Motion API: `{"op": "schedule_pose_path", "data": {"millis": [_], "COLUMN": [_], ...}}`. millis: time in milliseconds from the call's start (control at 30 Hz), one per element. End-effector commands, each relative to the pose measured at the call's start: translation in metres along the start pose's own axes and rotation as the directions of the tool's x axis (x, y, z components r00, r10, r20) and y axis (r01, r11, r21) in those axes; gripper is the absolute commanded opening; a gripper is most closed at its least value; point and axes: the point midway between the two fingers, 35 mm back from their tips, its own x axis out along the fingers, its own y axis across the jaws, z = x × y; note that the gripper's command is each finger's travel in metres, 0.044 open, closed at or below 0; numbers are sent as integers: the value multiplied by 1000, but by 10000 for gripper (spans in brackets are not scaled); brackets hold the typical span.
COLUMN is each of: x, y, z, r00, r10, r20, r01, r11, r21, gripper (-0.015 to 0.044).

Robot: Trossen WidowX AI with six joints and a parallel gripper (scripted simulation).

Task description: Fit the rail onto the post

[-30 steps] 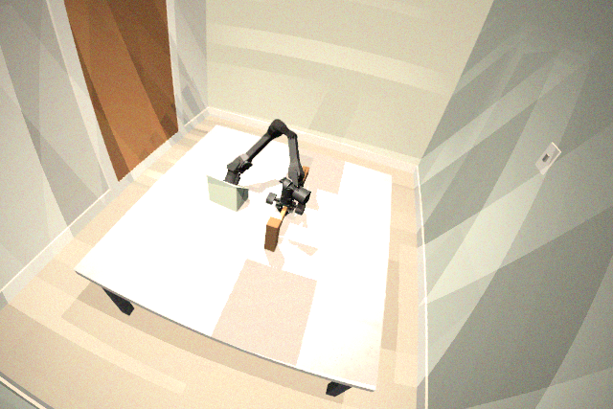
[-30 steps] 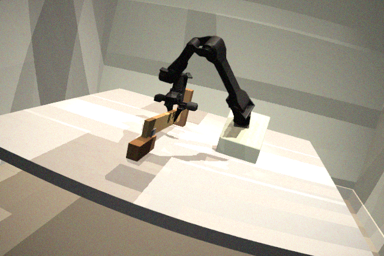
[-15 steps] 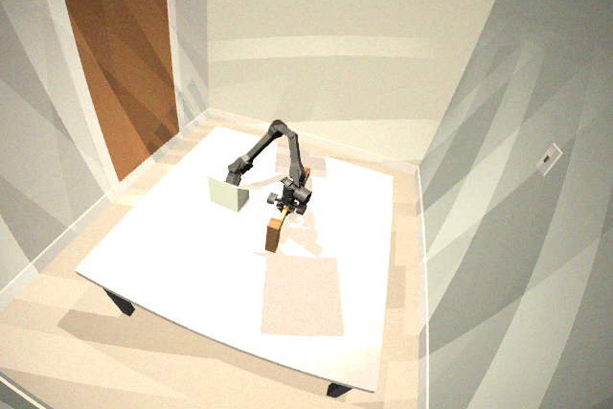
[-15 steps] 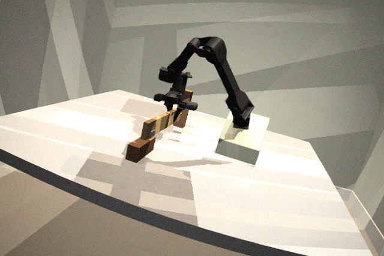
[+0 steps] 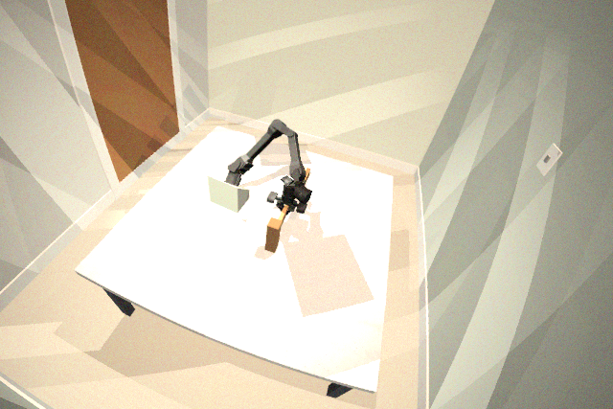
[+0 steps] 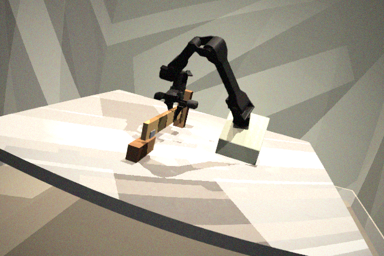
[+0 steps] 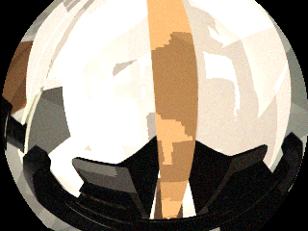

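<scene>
"Where is the rail?"

"The long wooden rail is between my jaws. They are closed on its two sides, gripping it from above. It is raised off the tabletop and looks close to level."

"What is at its two ends?"

"One end sits over the low block, by a small bluish bracket; I can't tell how deeply it is seated. The other end points to the upright wooden post and looks very near it. Whether they touch, I can't tell; the pegs and holes are hidden."

"And farther out?"

"My arm curves over to a pale box at its foot, well apart from the rail."

"Which step is this?"

"I judge it to be the fitting: lifting is done, and lining up or sliding onto the pegs is in hand. Next I should keep the rail level, match holes to pegs, and push straight along its length until it meets the post. Pushing too far askew could jam it or pull the far end from the bracket. Only once it is seated should I let go."
</scene>
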Motion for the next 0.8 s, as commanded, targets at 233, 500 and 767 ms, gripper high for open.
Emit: {"op": "schedule_pose_path", "data": {"millis": [233,500,767], "x": [-5,-1,-2], "y": [-3,-2,-1], "z": [-1,-1,-1], "r00": [1000,1000,1000], "r10": [-16,-16,-16], "r20": [-1,-1,-1], "r01": [16,16,16], "r11": [1000,1000,1000], "r21": [-2,-2,-2], "gripper": [0,0,0]}}
